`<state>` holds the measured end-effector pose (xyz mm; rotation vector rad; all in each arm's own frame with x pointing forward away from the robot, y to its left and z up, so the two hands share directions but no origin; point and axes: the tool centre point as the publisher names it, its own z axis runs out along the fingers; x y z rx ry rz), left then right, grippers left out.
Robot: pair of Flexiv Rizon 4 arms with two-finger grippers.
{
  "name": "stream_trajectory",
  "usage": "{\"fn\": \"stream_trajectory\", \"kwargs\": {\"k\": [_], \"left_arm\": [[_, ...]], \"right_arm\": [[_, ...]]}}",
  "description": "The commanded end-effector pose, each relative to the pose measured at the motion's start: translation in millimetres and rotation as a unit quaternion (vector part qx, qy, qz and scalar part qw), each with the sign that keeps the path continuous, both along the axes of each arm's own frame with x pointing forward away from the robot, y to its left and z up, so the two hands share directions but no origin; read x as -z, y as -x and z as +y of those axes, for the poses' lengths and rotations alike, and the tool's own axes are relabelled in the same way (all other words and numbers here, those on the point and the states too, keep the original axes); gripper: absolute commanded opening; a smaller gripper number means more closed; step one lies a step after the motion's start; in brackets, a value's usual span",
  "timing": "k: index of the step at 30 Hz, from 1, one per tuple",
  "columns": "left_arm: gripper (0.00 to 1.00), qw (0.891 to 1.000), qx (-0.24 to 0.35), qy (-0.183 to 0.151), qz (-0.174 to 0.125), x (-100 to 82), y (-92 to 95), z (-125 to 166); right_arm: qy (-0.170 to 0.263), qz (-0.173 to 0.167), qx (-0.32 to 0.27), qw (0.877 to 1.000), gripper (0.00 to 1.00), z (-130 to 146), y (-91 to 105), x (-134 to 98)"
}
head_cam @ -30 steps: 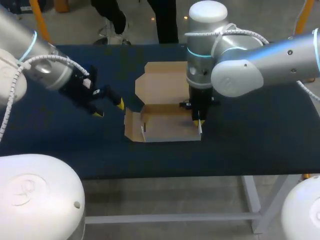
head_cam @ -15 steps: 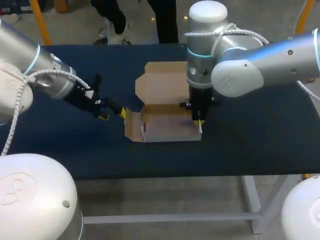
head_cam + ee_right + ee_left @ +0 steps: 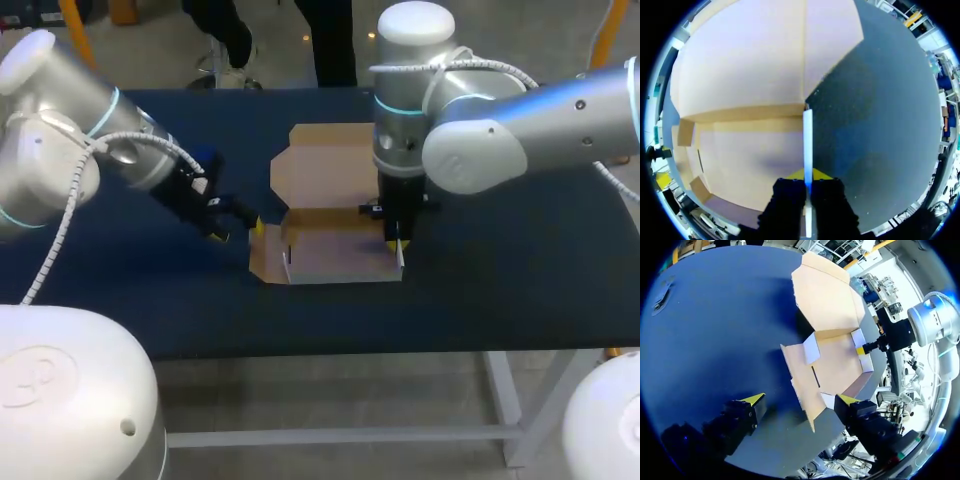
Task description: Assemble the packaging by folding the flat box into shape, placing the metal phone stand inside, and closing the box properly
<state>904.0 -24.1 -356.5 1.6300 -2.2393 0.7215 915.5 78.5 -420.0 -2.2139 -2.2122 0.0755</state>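
Note:
A brown cardboard box [image 3: 335, 256] lies partly folded at the table's middle, its lid [image 3: 322, 165] flat behind it. My right gripper [image 3: 396, 243] points down at the box's right side. In the right wrist view it [image 3: 808, 181] is shut on the upright right side wall [image 3: 808, 135], seen edge-on. My left gripper [image 3: 240, 231] stands open just left of the box. In the left wrist view the box's left flap [image 3: 802, 400] lies between its spread fingers [image 3: 800, 401], apart from both. The metal phone stand is in view at the far left of the left wrist view.
The dark blue table top [image 3: 500, 280] stretches bare to the right of the box and along the front edge. Small inner flaps [image 3: 811, 347] stand up at the box's corners.
My left arm has swung right and lower, bringing its open gripper up to the box's left flap. The right arm and the box have stayed put.

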Motion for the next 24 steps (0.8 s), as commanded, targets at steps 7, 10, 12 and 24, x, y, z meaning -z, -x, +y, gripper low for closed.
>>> {"fn": "stream_trajectory", "kwargs": {"k": [7,10,12,24], "left_arm": [[0.69,0.999,0.007,-0.027,0.041,20.1,-2.4,-21.0],[0.55,0.998,0.006,-0.038,0.046,24.7,0.1,-25.7],[0.49,0.998,0.000,-0.047,0.049,27.1,1.8,-27.6],[0.00,0.992,-0.042,-0.108,0.046,21.0,3.5,-36.1]], "right_arm": [[0.000,0.000,0.000,1.000,0.00,-0.5,0.1,-0.1],[0.000,0.000,0.000,1.000,0.00,-0.5,0.1,-0.1],[0.000,0.000,0.000,1.000,0.00,-0.5,0.1,-0.1],[0.000,0.000,0.000,1.000,0.00,-0.5,0.1,-0.1]]}}
